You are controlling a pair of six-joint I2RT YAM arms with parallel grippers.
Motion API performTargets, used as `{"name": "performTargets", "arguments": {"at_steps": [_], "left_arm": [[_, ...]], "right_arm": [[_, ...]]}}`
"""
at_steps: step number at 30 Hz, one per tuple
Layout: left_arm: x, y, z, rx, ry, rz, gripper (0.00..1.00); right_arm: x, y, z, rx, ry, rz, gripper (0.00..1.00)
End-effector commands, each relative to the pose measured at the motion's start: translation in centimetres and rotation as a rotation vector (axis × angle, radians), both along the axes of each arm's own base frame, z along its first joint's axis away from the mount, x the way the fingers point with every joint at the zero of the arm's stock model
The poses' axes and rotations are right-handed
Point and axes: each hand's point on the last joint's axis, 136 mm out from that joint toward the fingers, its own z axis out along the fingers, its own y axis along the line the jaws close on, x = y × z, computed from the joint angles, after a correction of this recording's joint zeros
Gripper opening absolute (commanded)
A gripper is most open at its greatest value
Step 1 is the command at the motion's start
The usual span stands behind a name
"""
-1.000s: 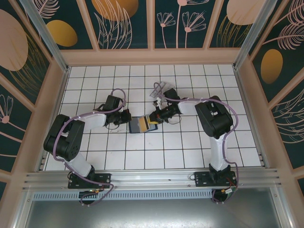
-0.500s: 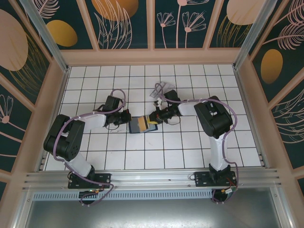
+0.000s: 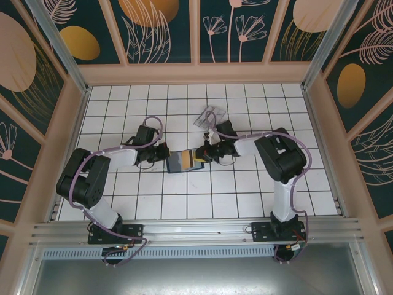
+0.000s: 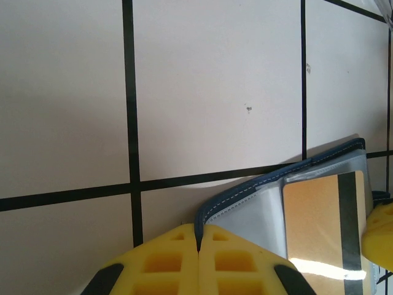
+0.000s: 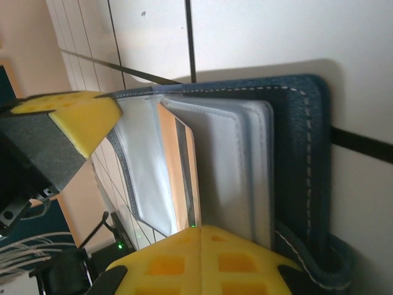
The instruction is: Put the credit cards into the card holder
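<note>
A dark blue wallet [image 3: 179, 161] lies open on the tiled floor between the two grippers. My left gripper [image 4: 198, 227] is shut on the wallet's stitched left edge [image 4: 245, 193]. A tan-gold credit card [image 4: 319, 221] with a dark stripe sits in the wallet's clear sleeves. Its end runs into the seam of my right gripper [image 5: 198, 228], which is shut on it. In the top view the left gripper [image 3: 166, 153] and the right gripper [image 3: 202, 153] face each other across the wallet. The clear card holder [image 3: 207, 115] stands one tile behind the right wrist.
Wooden frame walls enclose the white tiled floor [image 3: 245, 190] on three sides. An aluminium rail [image 3: 196, 230] runs along the near edge by the arm bases. Purple cables loop over both arms.
The right arm's elbow has swung slightly down and to the right, with its gripper staying at the wallet. The left arm and the wallet have hardly moved.
</note>
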Motion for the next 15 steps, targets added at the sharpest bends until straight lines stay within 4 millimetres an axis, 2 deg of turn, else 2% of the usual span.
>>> {"name": "performTargets", "arguments": {"at_steps": [1,7,15], "left_arm": [[-0.4,0.9,-1.0,0.027,0.014,0.029,0.00],[-0.3,0.8,-0.8,0.018,0.007,0.026,0.00],[-0.2,1.2,-0.5,0.023,-0.004,0.052,0.00]], "right_arm": [[-0.6,-0.2,-0.9,-0.039,0.039,-0.085,0.00],[-1.9,1.6,-1.1,-0.011,0.073,-0.048,0.00],[-1.9,1.2,-0.5,-0.033,0.048,-0.085,0.00]]}}
